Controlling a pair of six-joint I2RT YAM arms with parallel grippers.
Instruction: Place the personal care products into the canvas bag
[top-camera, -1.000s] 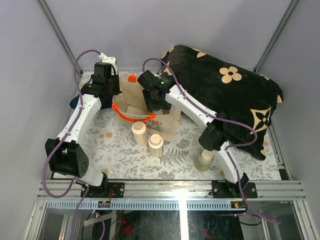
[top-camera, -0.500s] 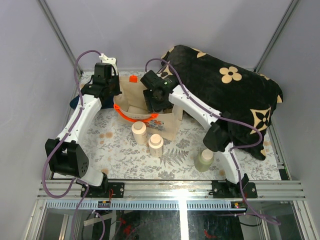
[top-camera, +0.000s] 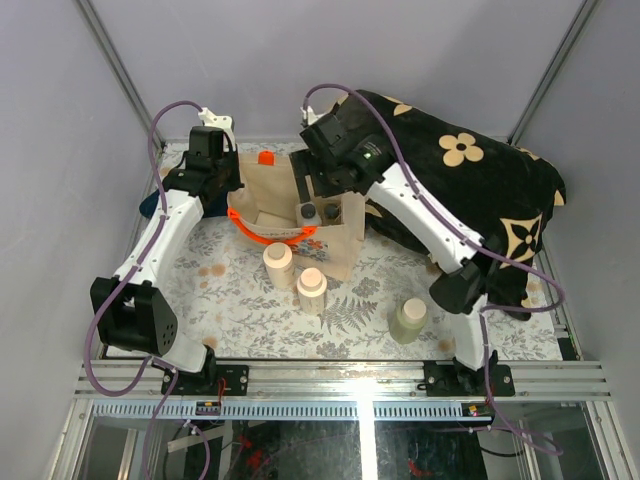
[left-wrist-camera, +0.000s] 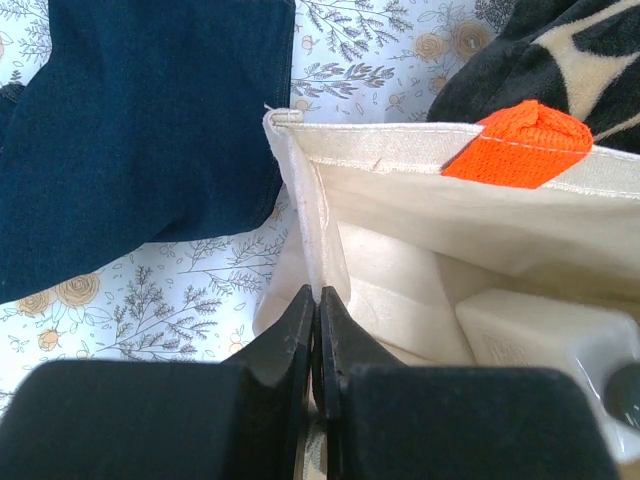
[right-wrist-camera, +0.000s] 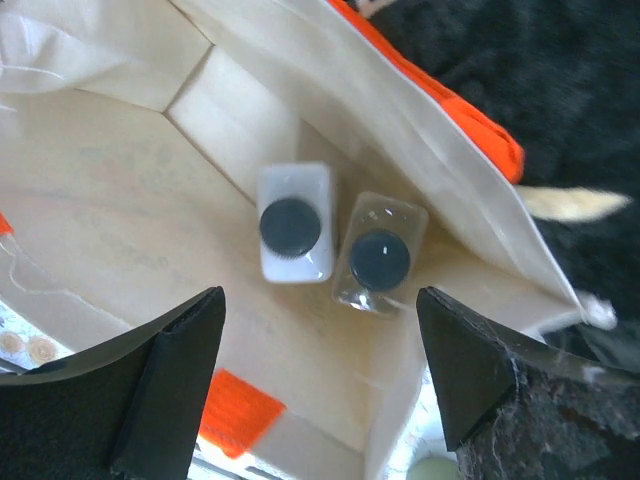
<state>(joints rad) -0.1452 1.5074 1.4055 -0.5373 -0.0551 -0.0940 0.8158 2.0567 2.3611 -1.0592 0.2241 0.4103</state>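
Table cover: floral tablecloth (top-camera: 240, 310), white with a grey leaf print, under everything.
Pale cylinder (top-camera: 408, 320): greenish-cream, upright on the tablecloth, nearest the arm bases, beside the right arm's lower link and outside the bag.
Near tan-capped bottle (top-camera: 311, 290): cream, upright, in front of the bag and outside it.
Far tan-capped bottle (top-camera: 279, 266): cream, upright, just beside its twin and close to the bag's front wall.
Canvas bag (top-camera: 340, 240): beige, standing with its mouth open upward and a small print on the front.
Orange handle (top-camera: 262, 232): drooped over the front rim; a second orange loop shows at the far rim.
White bottle (right-wrist-camera: 294, 224): dark grey cap, upright on the bag floor.
Clear bottle (right-wrist-camera: 380, 258): dark grey cap, upright beside the white one, in the bag's corner on the cushion side.
Right gripper (right-wrist-camera: 320, 296): above the bag mouth, jaws spread wide, nothing between them.
Left gripper (left-wrist-camera: 317, 300): fingers pinched together on the bag's left side wall.
Blue denim cloth (left-wrist-camera: 140, 130): flat on the tablecloth, left of the bag.
Black cushion (top-camera: 450, 180): cream flower pattern, behind and to the right of the bag.
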